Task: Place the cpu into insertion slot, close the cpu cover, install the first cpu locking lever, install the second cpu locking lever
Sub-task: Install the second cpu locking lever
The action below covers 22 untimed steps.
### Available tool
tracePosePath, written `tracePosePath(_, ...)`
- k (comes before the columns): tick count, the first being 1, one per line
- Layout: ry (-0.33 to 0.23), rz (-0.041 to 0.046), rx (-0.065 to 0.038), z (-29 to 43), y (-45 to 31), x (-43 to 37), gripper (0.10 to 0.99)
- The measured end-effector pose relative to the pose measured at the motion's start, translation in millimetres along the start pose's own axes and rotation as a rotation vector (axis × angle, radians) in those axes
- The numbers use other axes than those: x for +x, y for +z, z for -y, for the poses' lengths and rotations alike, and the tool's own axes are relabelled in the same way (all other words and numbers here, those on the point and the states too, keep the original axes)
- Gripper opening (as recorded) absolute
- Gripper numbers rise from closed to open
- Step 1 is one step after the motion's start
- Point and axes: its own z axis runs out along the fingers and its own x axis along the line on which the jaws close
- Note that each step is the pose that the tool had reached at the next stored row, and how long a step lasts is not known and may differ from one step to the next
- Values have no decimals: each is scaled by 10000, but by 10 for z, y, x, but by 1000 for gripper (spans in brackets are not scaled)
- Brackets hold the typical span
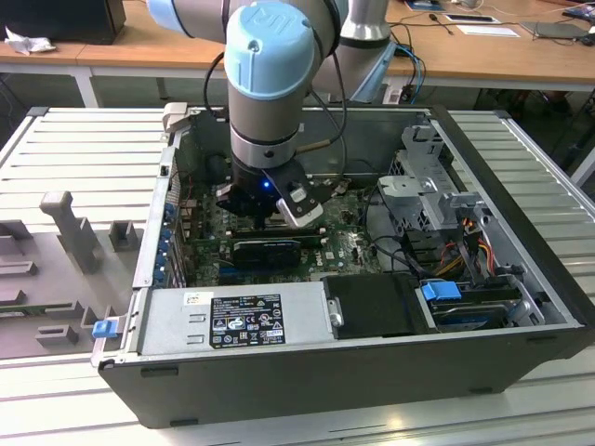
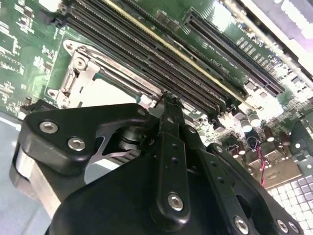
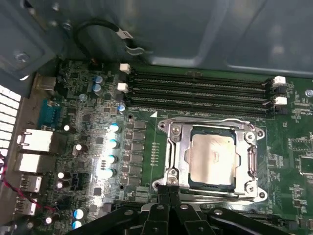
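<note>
Black and bolted, my claw looms closest in the second wrist view, its two fingers pressed together to a narrow tip with nothing between them. That tip hangs right at the edge of the socket, and in the first wrist view the same clenched fingers meet the metal frame at about its 7 o'clock corner.

Inside that socket lies the chip, pale face up, flat and square to the opening. The cover, a thin silvery frame, sits down around it, with the chip showing through its big cut-out. I cannot tell whether the locking levers along the frame's sides are latched.

Beyond the socket, at 12 o'clock from the chip in the first wrist view, run the long black memory slots with white clips at their ends. A row of small capacitors stands at 9 o'clock from the socket on the green board.

From the exterior view, my arm reaches down into the open computer case, my claw low over the board, with the grey power supply at 6 o'clock from it.
</note>
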Motion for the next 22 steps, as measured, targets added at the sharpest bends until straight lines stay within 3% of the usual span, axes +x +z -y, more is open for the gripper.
tracePosePath(3,-8,25,-222,57,9,24,106)
tracePosePath(4,-11,41,-404,84,14,28,106)
tracePosePath(7,-15,63,-664,115,31,39,106)
tracePosePath(12,-20,84,-944,135,68,50,106)
tracePosePath(19,-26,103,-1180,150,128,60,106)
tracePosePath(21,-25,105,-1186,118,5,61,106)
tracePosePath(22,-25,104,-1186,111,-22,61,106)
